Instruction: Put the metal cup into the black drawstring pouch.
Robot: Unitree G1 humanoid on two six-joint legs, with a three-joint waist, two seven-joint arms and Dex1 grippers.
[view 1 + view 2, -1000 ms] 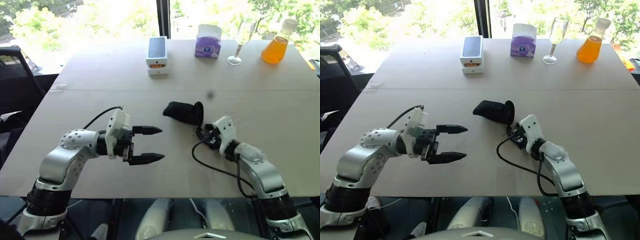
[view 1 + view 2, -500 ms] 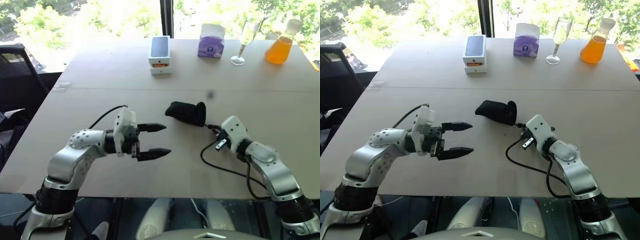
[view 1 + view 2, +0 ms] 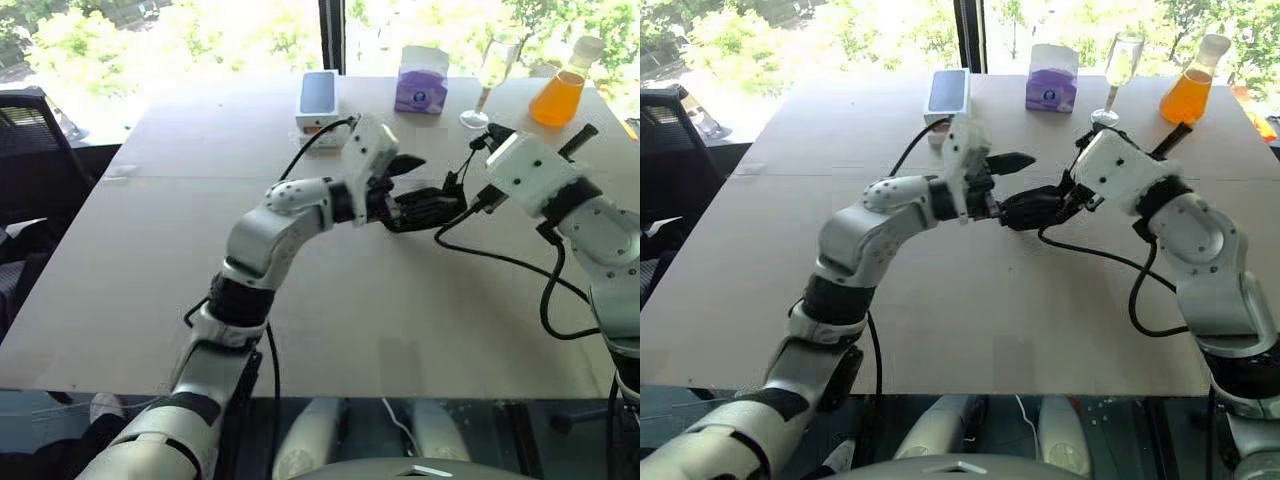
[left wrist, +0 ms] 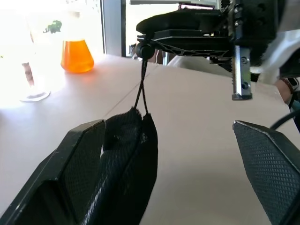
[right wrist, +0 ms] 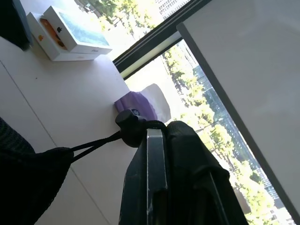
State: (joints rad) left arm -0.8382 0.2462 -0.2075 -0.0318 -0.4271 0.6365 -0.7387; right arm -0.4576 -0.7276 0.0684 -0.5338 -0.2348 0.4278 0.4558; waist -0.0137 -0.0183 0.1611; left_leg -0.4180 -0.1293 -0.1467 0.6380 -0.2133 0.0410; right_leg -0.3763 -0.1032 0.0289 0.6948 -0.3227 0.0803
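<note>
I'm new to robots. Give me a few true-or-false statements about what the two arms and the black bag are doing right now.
1. The right gripper pinches the cord of the soft black drawstring pouch. True.
2. The pouch lies flat on the pale wooden table. False: it hangs lifted by its cord.
3. The left gripper is shut on the pouch. False: its jaws stand wide open, the pouch beside one finger.
4. A flask of orange liquid stands at the table's far end. True.

Pouch [image 4: 124,154] hangs between open left fingers [image 4: 77,159]
</note>
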